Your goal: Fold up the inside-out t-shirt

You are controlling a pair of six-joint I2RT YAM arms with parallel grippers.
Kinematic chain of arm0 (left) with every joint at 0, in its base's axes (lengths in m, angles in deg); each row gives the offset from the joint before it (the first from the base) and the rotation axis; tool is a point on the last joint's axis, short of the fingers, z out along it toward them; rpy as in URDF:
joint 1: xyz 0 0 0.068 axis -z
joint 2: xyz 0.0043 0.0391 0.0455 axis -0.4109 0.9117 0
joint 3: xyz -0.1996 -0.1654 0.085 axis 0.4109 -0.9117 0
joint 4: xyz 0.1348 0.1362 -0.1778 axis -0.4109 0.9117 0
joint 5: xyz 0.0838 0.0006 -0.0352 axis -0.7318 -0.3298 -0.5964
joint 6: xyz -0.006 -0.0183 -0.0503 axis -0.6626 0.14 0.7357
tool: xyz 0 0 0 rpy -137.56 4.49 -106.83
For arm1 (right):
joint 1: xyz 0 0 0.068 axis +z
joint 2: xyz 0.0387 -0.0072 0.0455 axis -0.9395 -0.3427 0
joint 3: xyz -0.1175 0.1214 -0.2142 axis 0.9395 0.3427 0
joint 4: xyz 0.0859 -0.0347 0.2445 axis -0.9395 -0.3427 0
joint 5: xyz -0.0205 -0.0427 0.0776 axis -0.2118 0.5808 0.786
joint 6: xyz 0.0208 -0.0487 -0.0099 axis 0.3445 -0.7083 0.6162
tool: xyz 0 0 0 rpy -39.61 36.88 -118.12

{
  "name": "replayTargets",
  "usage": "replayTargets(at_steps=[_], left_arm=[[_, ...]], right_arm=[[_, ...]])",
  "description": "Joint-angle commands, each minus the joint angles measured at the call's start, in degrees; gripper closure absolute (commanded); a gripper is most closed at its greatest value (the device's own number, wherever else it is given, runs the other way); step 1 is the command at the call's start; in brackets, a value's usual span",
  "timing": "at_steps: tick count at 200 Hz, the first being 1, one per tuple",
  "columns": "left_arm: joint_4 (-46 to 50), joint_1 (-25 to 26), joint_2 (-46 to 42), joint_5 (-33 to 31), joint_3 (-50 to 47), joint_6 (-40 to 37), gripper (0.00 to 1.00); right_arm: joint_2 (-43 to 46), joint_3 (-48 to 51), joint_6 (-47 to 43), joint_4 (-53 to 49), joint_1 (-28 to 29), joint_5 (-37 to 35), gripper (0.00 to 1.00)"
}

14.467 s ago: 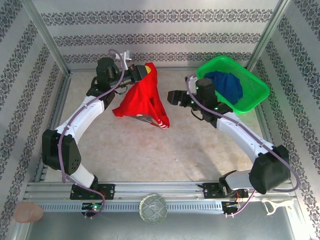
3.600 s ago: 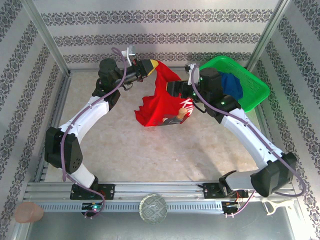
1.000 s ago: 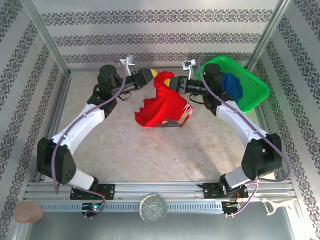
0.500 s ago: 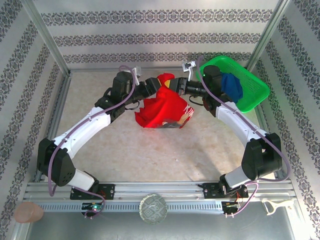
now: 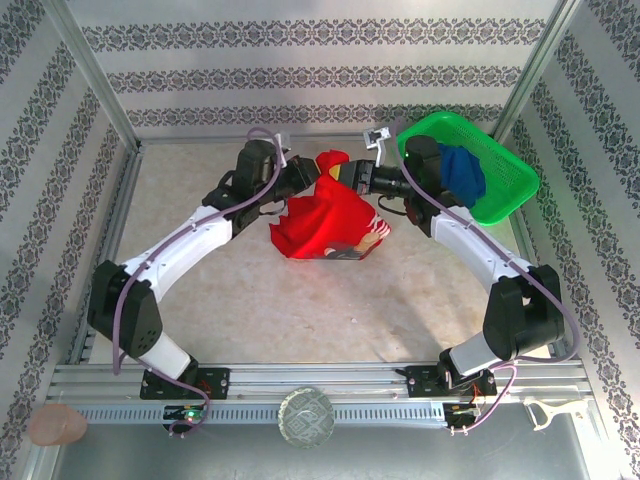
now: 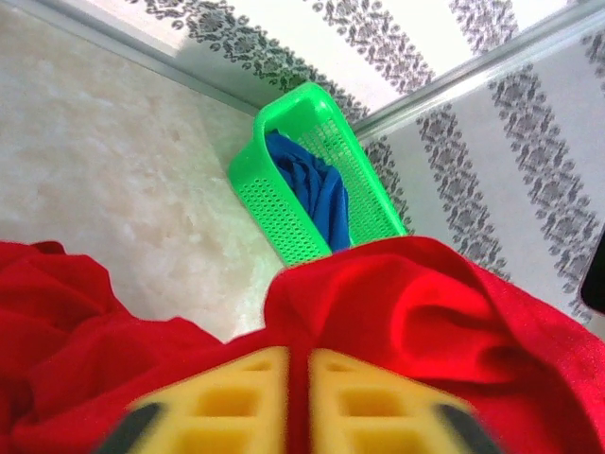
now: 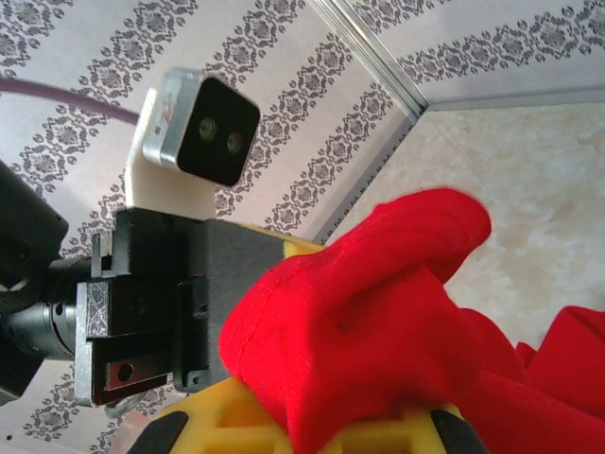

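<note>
At far centre, L claw (image 5: 311, 173) & R claw (image 5: 346, 176) nose-to-nose, both tight on t-shirt (image 5: 325, 222).

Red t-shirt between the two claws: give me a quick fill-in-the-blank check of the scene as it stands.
1. The left claw and the right claw are both ___ on the bright red cloth t-shirt.
2. The green plastic mesh basket stands at the far corner of the table on the ___ arm's side.
3. Inside the basket lies a crumpled dark ___ garment.

Missing words: shut; right; blue.
</note>
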Motion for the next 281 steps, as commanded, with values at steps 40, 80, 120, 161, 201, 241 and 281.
replayTargets(at_steps=[40,80,120,161,201,241,281], left_arm=[[-7.05,-6.20,-3.41,12.53,2.28,-10.78,1.00],[-7.12,-7.31,-6.34,17.50,-2.02,-15.11,1.00],[-13.10,-7.36,-6.69,20.96,-6.92,-12.92,1.00],[-17.43,-7.34,-7.72,24.84,-9.77,-11.19,1.00],[-22.37,-7.30,-8.34,27.25,-12.76,-7.78,1.00],[-25.80,-7.26,-8.49,27.91,-14.75,-4.82,1.00],[-25.32,-7.32,-9.73,28.20,-14.83,-4.69,1.00]], right_arm=[[7.25,10.01,4.00,-1.23,-8.72,-15.01,0.36],[15.64,10.15,-0.40,-12.11,-6.15,-24.28,0.38],[13.51,1.85,-8.14,-22.00,2.89,-32.42,0.35],[6.96,-2.67,-13.27,-21.37,5.18,-28.50,0.30],[2.37,-5.30,-18.00,-19.93,5.00,-21.19,0.26],[-3.78,-9.27,-17.49,-19.10,5.86,-18.78,0.27],[-14.41,-14.59,-15.24,-17.95,6.94,-19.11,0.36]])
